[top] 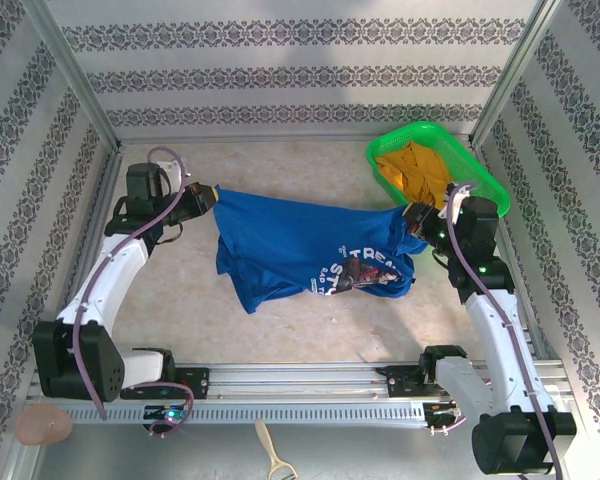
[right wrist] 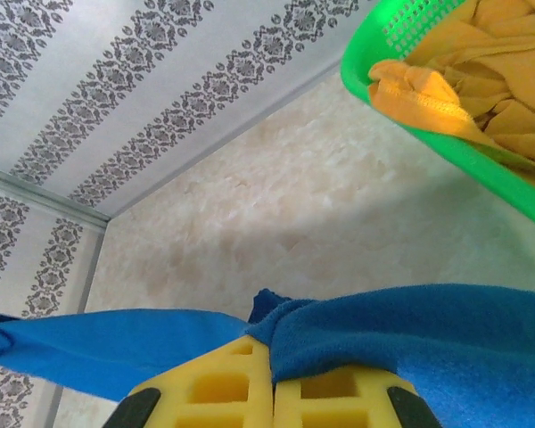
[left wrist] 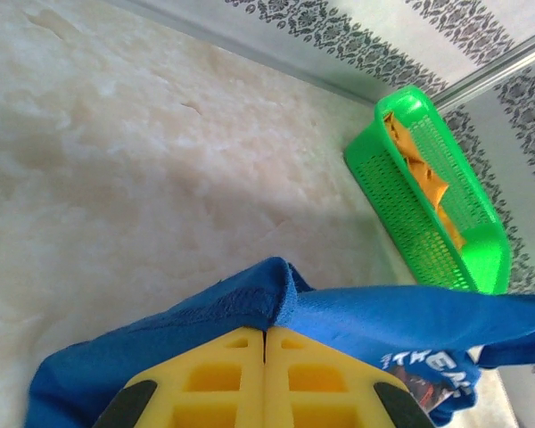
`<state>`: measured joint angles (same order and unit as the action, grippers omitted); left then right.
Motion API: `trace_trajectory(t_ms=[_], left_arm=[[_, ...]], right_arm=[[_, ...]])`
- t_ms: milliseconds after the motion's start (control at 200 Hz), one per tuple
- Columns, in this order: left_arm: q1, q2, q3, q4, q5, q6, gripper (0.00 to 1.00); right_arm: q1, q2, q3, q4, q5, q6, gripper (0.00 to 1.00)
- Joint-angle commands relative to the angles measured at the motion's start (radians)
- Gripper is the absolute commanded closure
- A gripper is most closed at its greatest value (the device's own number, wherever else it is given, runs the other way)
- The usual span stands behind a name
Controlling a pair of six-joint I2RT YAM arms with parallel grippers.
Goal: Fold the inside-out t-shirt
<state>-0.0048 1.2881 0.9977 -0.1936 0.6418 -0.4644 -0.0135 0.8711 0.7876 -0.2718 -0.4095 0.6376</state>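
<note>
Your blue t-shirt is strung between the two hands. Its upper edge runs as a fairly taut line from one hand to the other, and the rest of the cloth sags in loose folds on the side toward the arm bases. The white lettering lies on the part nearer the right hand, just inward of it. From above you cannot tell whether the lowest folds rest on the desk or hang clear of it.

Your left hand is clamped on one end of the t-shirt. In its wrist view the two yellow fingers are pressed together, with a bunched blue fold pinched at their tips and cloth trailing off to both sides.

Your right hand grips the other end in the same way. Its fingers meet with no gap, and blue cloth is pinched at the tips and draped over one of them.

Just beyond the right hand, away from the arm bases, sits a green basket holding an orange-yellow garment, and a fold of that garment laps over the rim. From the left hand the basket stands well apart, across the desk past the stretched cloth
</note>
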Motion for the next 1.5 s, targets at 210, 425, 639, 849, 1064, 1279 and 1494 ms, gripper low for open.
trace_trajectory(t_ms=[210, 425, 639, 849, 1064, 1279, 1494], left_arm=[[-0.059, 0.405, 0.02, 0.274, 0.023, -0.132, 1.0], [-0.064, 0.598, 0.135, 0.304, -0.031, -0.139, 0.78], [-0.065, 0.568, 0.116, 0.311, -0.041, -0.132, 0.57], [-0.088, 0.452, 0.004, 0.254, -0.129, -0.074, 0.51], [-0.138, 0.429, -0.002, 0.133, -0.214, 0.018, 0.5], [-0.158, 0.466, 0.007, 0.108, -0.243, 0.038, 0.5], [-0.167, 0.492, 0.004, 0.117, -0.242, 0.036, 0.51]], right_arm=[[0.032, 0.028, -0.088, 0.072, 0.129, 0.008, 1.0], [0.029, 0.097, -0.075, 0.088, 0.175, -0.03, 1.0], [0.027, 0.123, -0.059, 0.107, 0.171, -0.034, 1.0], [0.027, 0.144, -0.055, 0.131, 0.159, -0.026, 1.0], [0.027, 0.149, -0.05, 0.138, 0.156, -0.026, 1.0], [0.027, 0.148, -0.051, 0.142, 0.153, -0.021, 1.0], [0.027, 0.147, -0.048, 0.14, 0.153, -0.021, 1.0]])
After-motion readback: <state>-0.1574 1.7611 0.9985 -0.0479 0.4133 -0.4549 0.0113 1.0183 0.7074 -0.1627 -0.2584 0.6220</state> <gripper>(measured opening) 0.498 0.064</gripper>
